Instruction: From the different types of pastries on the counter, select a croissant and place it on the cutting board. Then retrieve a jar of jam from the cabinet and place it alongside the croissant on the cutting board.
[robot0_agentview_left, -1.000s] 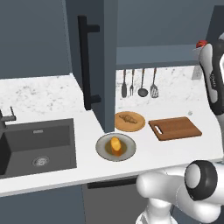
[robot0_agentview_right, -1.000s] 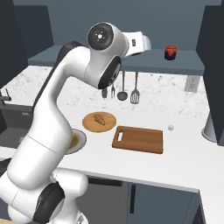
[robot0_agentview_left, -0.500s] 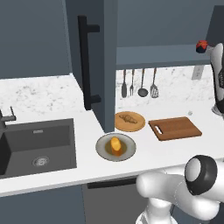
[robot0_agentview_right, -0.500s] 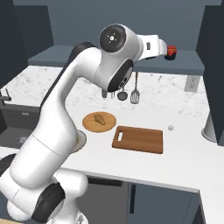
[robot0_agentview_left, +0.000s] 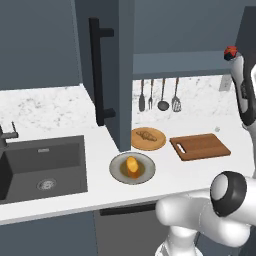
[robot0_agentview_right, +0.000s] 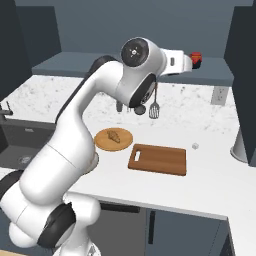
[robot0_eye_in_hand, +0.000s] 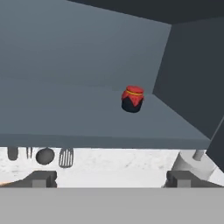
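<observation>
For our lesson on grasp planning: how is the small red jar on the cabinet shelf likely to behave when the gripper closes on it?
The jar of jam looks rigid, so it should not deform. Its rounded sides may slip or turn between flat fingers. It is short and squat, standing upright on the flat shelf, so it probably slides rather than tips if nudged.

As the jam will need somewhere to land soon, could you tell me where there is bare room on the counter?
The cutting board is entirely bare. Open counter lies to its right, up to a small white object. Left of it is crowded: the croissant's round wooden plate, then the grey plate with the orange pastry.
</observation>
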